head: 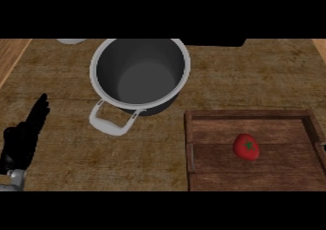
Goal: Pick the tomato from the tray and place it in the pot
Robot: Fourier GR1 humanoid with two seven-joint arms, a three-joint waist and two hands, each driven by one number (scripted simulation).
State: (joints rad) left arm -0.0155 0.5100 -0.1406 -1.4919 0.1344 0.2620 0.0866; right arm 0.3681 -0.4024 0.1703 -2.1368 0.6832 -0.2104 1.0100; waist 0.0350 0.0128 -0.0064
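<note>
Red tomato [247, 147] lying in wooden tray [212, 123], grey pot [140, 72] upright, apart

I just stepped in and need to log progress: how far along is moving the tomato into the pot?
Nothing looks done yet. The tomato lies on the wooden tray, untouched, and the pot holds nothing. The left hand rests open at the view's left edge; the right hand just shows at the right edge. Grasping, carrying and placing all remain.
</note>
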